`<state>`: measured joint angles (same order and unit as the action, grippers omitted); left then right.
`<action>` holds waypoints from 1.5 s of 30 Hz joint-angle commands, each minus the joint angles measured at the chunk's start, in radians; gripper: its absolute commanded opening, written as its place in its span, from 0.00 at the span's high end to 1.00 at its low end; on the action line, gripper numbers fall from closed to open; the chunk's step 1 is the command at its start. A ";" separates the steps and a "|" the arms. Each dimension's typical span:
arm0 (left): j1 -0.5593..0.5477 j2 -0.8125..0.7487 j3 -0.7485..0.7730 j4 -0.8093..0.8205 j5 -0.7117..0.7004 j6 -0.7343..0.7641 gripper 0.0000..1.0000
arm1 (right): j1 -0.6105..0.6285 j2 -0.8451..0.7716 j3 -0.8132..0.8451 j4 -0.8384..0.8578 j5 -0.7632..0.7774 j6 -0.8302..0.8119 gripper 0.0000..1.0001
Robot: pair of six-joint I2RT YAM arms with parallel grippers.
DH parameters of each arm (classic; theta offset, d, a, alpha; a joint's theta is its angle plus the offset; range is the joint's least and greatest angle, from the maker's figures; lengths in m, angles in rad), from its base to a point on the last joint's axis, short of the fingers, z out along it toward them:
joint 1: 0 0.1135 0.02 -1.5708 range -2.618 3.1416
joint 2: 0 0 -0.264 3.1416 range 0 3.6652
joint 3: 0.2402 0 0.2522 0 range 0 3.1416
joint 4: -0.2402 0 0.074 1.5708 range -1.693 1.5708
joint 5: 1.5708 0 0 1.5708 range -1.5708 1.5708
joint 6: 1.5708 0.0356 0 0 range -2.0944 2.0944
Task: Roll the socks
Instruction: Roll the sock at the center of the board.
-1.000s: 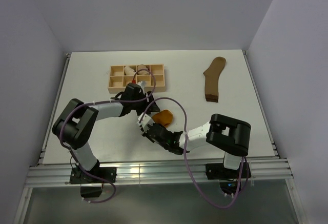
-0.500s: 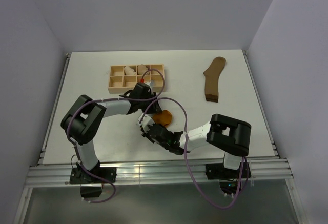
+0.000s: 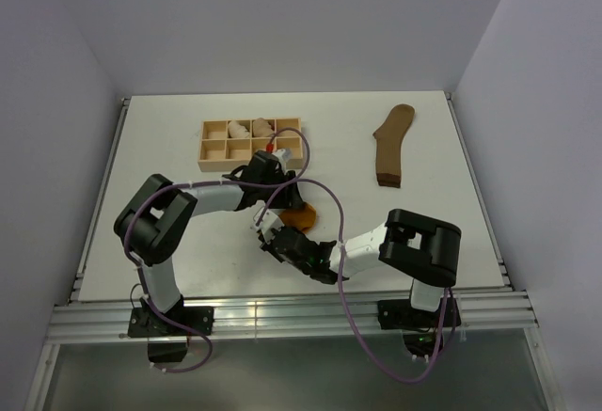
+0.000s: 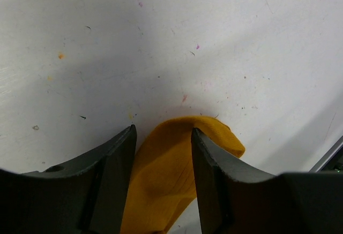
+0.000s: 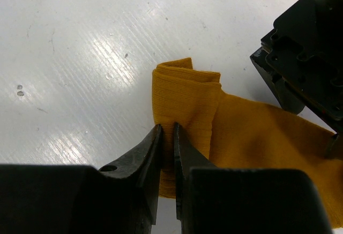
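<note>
Fabric this soft and light will flop, so the mustard sock (image 3: 302, 213), just nearside of the wooden tray (image 3: 201, 146), is best held at its thicker doubled end, where the right gripper (image 5: 166, 132) pinches it almost closed, while the left gripper (image 4: 163, 137) straddles the other end half-open, clasping nothing.

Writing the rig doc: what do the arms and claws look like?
The left arm and right arm match: blocky black joint housings, white link sections, and a loose purple cable looping along each. The left claw and right claw each have two dark grey, flat, wedge-shaped fingers. No legible markings.
</note>
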<state>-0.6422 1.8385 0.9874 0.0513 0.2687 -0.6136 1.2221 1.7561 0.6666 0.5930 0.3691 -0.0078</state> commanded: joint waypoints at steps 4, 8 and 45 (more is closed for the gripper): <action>-0.016 0.067 -0.012 -0.128 -0.013 0.063 0.51 | 0.002 0.006 -0.033 -0.081 -0.070 0.048 1.00; -0.028 0.082 -0.004 -0.134 -0.011 0.069 0.53 | 0.002 0.006 -0.032 -0.084 -0.067 0.048 1.00; 0.064 -0.042 -0.029 -0.061 -0.258 -0.051 1.00 | -0.355 -0.052 -0.070 -0.118 -0.715 0.340 1.00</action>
<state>-0.5964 1.8214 0.9798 0.0101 0.0856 -0.6701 0.9138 1.6642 0.6052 0.5552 -0.1867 0.2726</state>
